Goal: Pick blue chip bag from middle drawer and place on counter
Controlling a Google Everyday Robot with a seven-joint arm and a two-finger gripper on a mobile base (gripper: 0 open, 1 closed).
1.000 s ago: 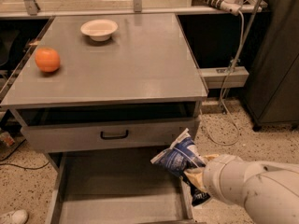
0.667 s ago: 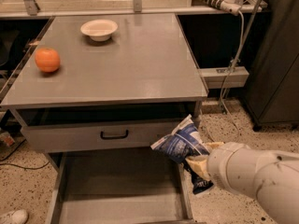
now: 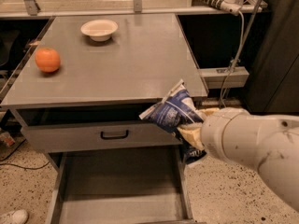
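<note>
Change: against a second earlier, the blue chip bag [image 3: 170, 111] had risen from beside the open drawer to the level of the worktop's front lip, and the white arm [image 3: 252, 141] had lifted with it.
Gripper: the gripper [image 3: 192, 127] sat just off the front right corner of the worktop [image 3: 126, 69], its tan fingers pinching the bag's lower half.
Bag: dark blue crinkled foil with white patches, held tilted; its silvery crimped top end pointed up and overlapped the worktop edge in view, and its bottom end hung below the fingers.
Middle drawer: the middle drawer [image 3: 117, 185] stood pulled out below, its grey floor and low side walls showing.
Worktop: smooth grey surface carrying an orange [image 3: 47, 59] near the left edge and a white bowl [image 3: 99, 29] toward the back; a broad bare stretch lay between them and the front right corner.
Edges: a shut drawer front with a black handle [image 3: 114, 134] ran under the lip, left of the bag.
</note>
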